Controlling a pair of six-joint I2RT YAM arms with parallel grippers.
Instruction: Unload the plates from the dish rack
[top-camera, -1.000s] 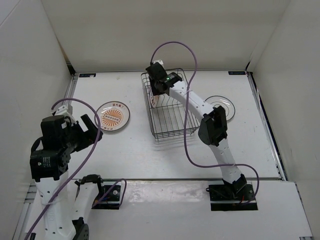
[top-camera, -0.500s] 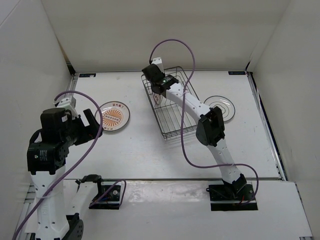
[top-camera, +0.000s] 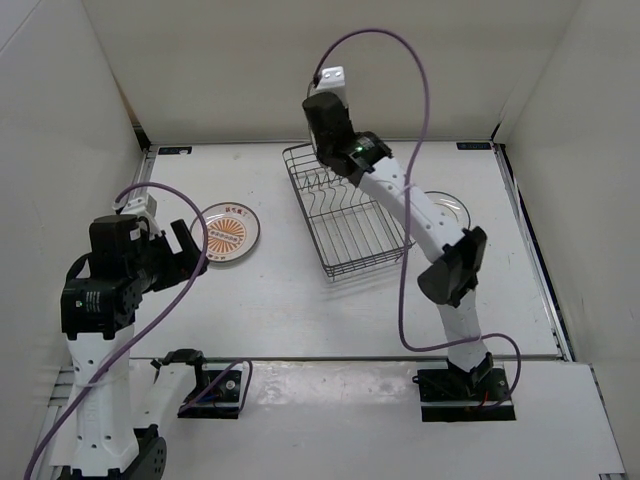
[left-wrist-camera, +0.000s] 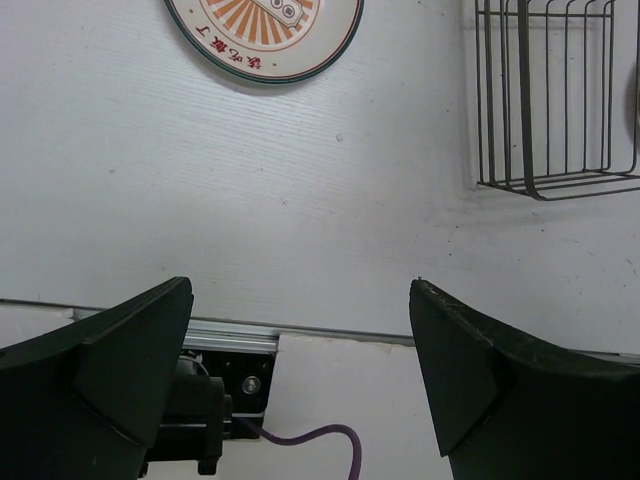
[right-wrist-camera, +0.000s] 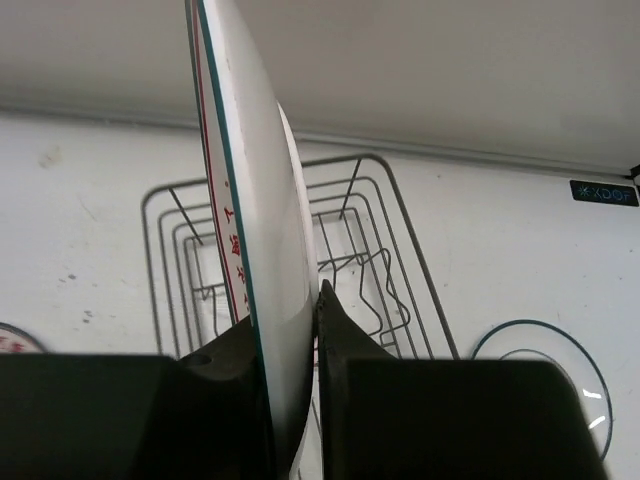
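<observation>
**A:** While the right claw (right-wrist-camera: 285, 330) hung above it, what did the rack (top-camera: 352, 218) hold?

**B:** Its wire floor and the row of upright prongs toward the far end showed in the top view. All three plates were outside it. The orange plate (top-camera: 224, 232) lay flat on the table (top-camera: 270, 300), well to the rack's left. The grey plate (top-camera: 447, 210) lay flat just beside its right side, partly hidden by the right arm.

**A:** And the third?

**B:** The held plate (right-wrist-camera: 255, 240) stood on edge in the right claw, raised over the rack's far left corner. The two fingers pinched its edge, one on each face, closed tight against it.

**A:** What of the left claw (left-wrist-camera: 300, 300)?

**B:** It was spread wide, gripping nothing. It hovered over the near part of the table, on the near side of the orange plate and apart from it.

**A:** How did the things look?

**B:** The rack was a rectangular basket of thin dark wire with rounded corners. The held plate was round, smooth and glossy white, with a teal line and red marks along its rim. The orange plate had a sunburst centre inside a dark-edged rim, and the grey plate bore thin concentric rings. The table was matt white, and both claws' fingers were black.
</observation>
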